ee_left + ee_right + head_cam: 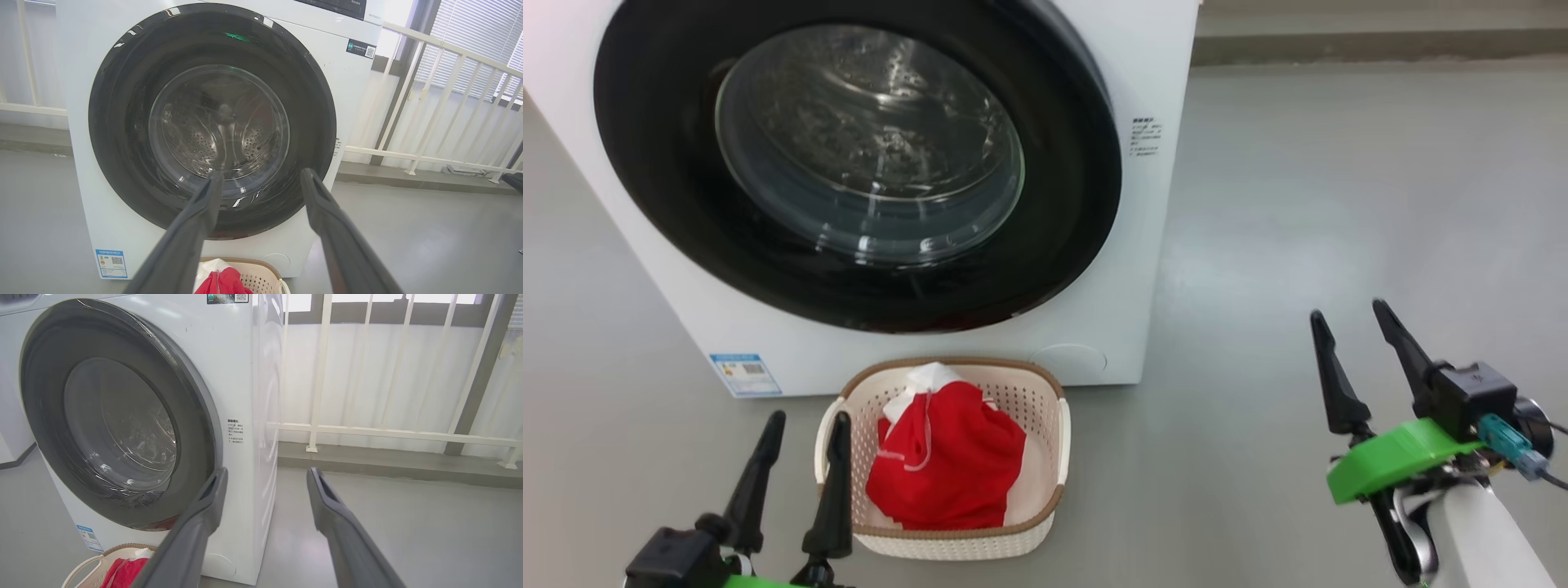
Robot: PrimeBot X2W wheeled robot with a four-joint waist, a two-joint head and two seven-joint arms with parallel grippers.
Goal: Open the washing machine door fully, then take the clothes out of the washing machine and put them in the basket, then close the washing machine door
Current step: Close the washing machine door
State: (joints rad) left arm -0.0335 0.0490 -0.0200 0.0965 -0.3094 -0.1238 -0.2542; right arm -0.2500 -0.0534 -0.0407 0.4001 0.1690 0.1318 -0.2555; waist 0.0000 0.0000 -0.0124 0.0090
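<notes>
Washing machine door (pixel 866 155) shut; clothes (pixel 947 469) heaped in the basket (pixel 1058 441) just before the washing machine (pixel 1147 245). Left gripper (pixel 809 418) and right gripper (pixel 1348 310) both spread wide, holding nothing. Clothes look soft, light and limp, best pinched at a bunched fold; glossy door rim likely slippery.

White washing machine (pixel 1152 204) carries a glossy black-rimmed washing machine door (pixel 654 180) and a blue label (pixel 745 374) at lower left; the cream basket (pixel 964 545), dot-perforated with a brown woven-look rim, holds red clothes (pixel 956 474) with white panels; floor (pixel 1339 204) plain grey.
</notes>
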